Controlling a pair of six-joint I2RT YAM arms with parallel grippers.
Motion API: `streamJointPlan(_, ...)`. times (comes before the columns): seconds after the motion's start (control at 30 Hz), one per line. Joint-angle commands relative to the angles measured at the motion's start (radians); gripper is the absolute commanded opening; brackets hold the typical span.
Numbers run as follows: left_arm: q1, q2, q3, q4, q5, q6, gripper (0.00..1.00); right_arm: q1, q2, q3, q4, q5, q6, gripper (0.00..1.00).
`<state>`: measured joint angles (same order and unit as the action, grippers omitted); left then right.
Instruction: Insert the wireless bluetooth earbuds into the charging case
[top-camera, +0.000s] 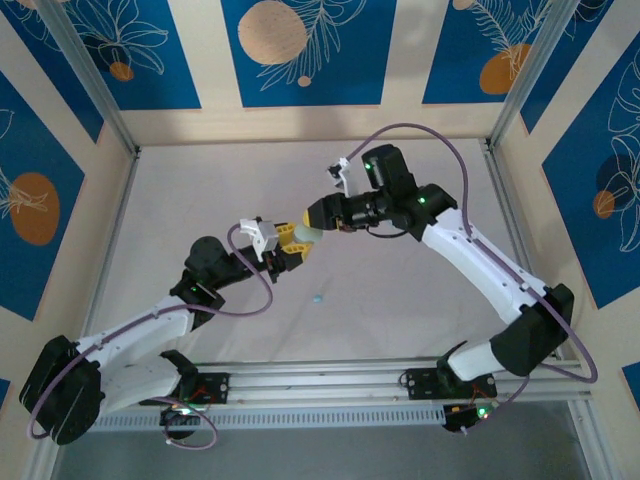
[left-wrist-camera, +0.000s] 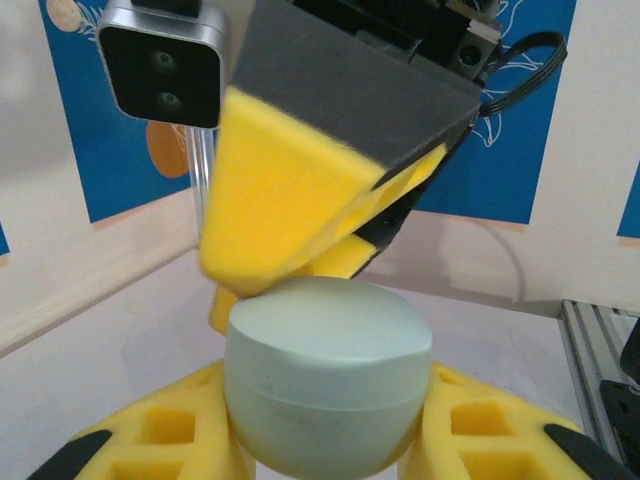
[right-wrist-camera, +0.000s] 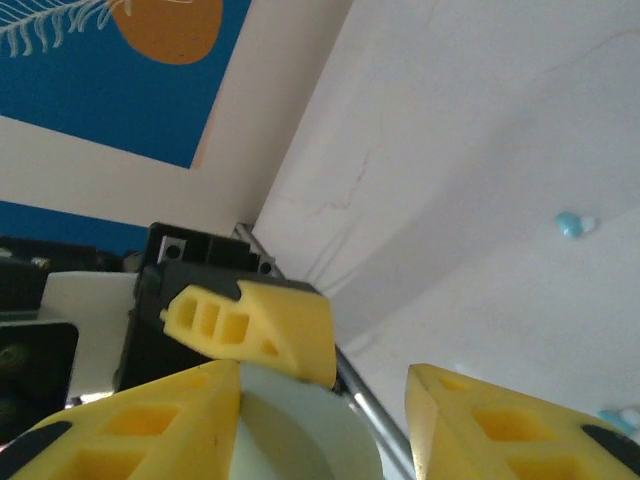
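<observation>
Overhead view; wrist views near case (left-wrist-camera: 327, 385)

The left arm (top-camera: 140, 345) and right arm (top-camera: 480, 265) have white links, black joints, lilac cables (top-camera: 430, 130) and yellow, black-backed jaws.

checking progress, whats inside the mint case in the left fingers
The mint charging case is closed, so its inside is hidden. Two light blue earbuds lie on the table.

Matt, smooth pale-mint plastic case (left-wrist-camera: 328, 385); matt yellow jaws; dull white tabletop (top-camera: 250, 190); brushed metal rail (top-camera: 330, 380).
</observation>
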<state>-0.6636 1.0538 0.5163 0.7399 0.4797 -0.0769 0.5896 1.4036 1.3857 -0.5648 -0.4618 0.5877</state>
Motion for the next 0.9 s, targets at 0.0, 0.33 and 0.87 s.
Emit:
streamJointPlan(0.0, -0.007, -0.002, 0.042, 0.064, 0.01, -0.007, 0.31, -0.024, -0.06, -0.083, 0.094, -0.15, 0.055, 0.5)
streamJointPlan(0.33, -0.007, 0.024, 0.054, 0.143, 0.032, -0.048, 0.32, -0.059, -0.061, -0.221, 0.37, -0.397, 0.269, 0.51)
streamJointPlan(0.87, -0.007, 0.038, 0.058, 0.108, 0.033, -0.044, 0.38, -0.094, -0.043, -0.302, 0.57, -0.438, 0.413, 0.21)
